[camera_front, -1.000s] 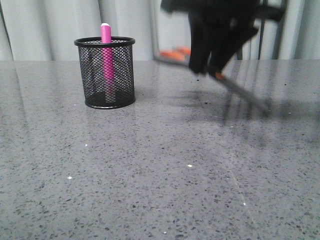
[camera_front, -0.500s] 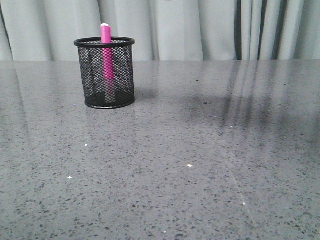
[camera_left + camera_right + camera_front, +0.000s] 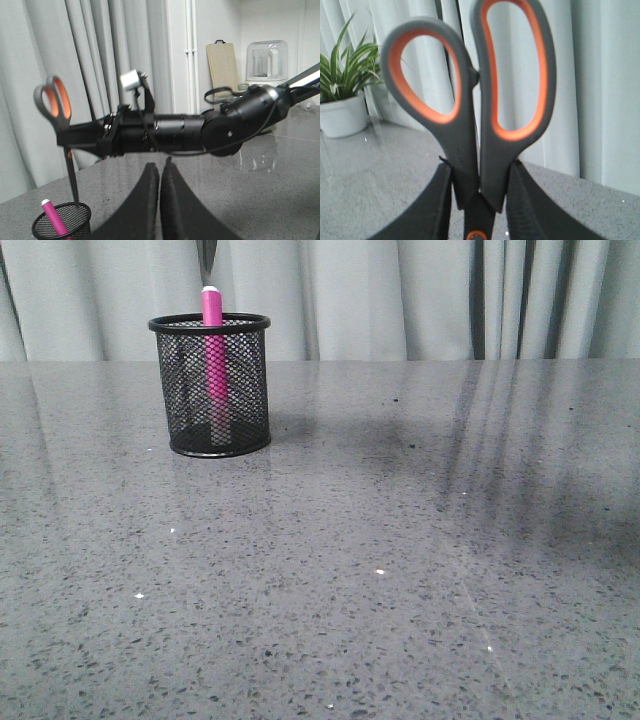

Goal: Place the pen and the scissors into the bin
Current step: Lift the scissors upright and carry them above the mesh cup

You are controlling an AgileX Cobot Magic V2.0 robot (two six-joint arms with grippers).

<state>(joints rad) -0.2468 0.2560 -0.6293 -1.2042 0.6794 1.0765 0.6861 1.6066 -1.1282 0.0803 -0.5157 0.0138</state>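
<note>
Two pincers: right pincer (image 3: 477,200) clamps scissors (image 3: 485,100) above bin (image 3: 62,225); left pincer (image 3: 160,200) closed, empty

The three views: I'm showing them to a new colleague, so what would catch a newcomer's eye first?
The scissors stand out first: grey handles lined orange, clamped handles-up in the right pincer, blades pointing down above the cup. Next, the bright pink pen standing inside that black mesh cup on the grey table, at its far left in the front view.
</note>
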